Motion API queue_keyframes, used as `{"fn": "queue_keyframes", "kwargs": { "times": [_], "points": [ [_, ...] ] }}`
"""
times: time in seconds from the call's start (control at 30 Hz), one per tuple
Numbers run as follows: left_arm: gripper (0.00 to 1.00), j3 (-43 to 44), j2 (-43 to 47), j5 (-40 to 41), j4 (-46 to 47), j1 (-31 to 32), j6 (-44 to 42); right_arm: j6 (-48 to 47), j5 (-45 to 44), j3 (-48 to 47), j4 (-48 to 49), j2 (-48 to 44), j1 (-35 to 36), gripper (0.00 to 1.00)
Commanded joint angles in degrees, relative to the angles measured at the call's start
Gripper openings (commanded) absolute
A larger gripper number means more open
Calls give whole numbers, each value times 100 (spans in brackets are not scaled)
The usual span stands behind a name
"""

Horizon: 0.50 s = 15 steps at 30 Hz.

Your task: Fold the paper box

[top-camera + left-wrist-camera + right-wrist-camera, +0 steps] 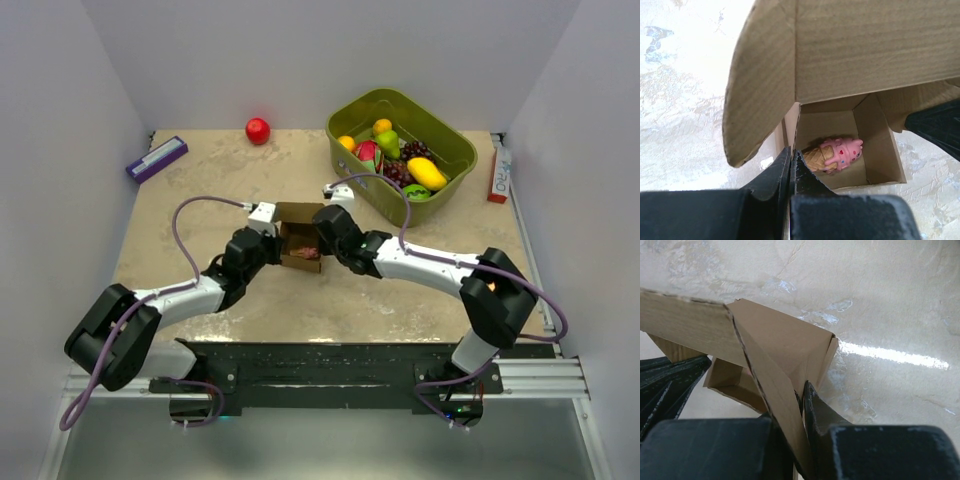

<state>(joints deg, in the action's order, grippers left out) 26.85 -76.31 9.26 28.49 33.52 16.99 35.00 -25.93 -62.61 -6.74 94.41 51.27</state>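
**PAPER BOX HELD BY BOTH GRIPPERS AT TABLE CENTRE**

**Count.** One black base plate (330, 365) spans the near edge and carries two arms. On the table (420, 310) there are one purple-and-white flat box (157, 158), one red ball (258, 130), one paper box (298, 237), one green bin (445, 128) of mixed fruit and one red-and-white slim box (497, 172). One pink ice-cream toy (832, 155) lies on the floor of the paper box.

**Arm pose.**
- The left arm reaches from its near-left base towards the far right. The left gripper (262, 240) meets the paper box's left side. In the left wrist view its fingers (782, 165) are pressed together on a flap at the box's left side.
- The paper box sits at table centre, between the two grippers, with its top open. One broad flap stands up on its far side.
- The right arm reaches from its near-right base towards the far left. The right gripper (330, 235) meets the box's right side. In the right wrist view its fingers (815, 405) pinch a folded cardboard flap.

**Edges and room.**
- The purple-and-white flat box lies far left, well apart from the left arm.
- The red ball lies at the far edge.
- The bin's near-left corner stands near the right gripper.
- The slim box lies against the right wall.
- White walls close the left, far and right sides.
- Bare tabletop shows between the paper box and the base plate.
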Motion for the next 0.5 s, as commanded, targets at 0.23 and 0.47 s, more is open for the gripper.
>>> {"fn": "queue_keyframes", "kwargs": {
  "times": [0.23, 0.47],
  "points": [
    [0, -233, -121, -20, -19, 76, 67, 419, 439, -515, 120, 139, -73, 4],
    [0, -224, -138, -3, 7, 94, 76, 455, 563, -419, 243, 288, -82, 2]
  ]
}}
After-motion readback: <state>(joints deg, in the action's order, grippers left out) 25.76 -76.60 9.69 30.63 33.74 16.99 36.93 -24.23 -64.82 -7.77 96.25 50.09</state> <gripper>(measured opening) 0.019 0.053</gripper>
